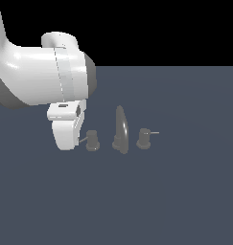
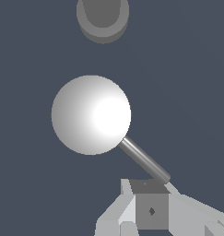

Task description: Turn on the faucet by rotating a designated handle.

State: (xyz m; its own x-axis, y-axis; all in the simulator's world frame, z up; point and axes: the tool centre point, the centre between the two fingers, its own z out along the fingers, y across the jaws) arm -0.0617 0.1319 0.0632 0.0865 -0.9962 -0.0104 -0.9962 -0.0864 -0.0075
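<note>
Legible text – none | labels, brands, numbers, signs – none readable in the exterior view or the wrist view | surfaces all unmarked

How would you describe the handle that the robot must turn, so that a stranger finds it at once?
Find the tall curved spout in the middle of the faucet. The designated handle is the squat grey knob on the exterior view's left of it, right beside the white gripper. Its side lever is thin and a little darker, whereas the other knob carries a thin pale lever.
</note>
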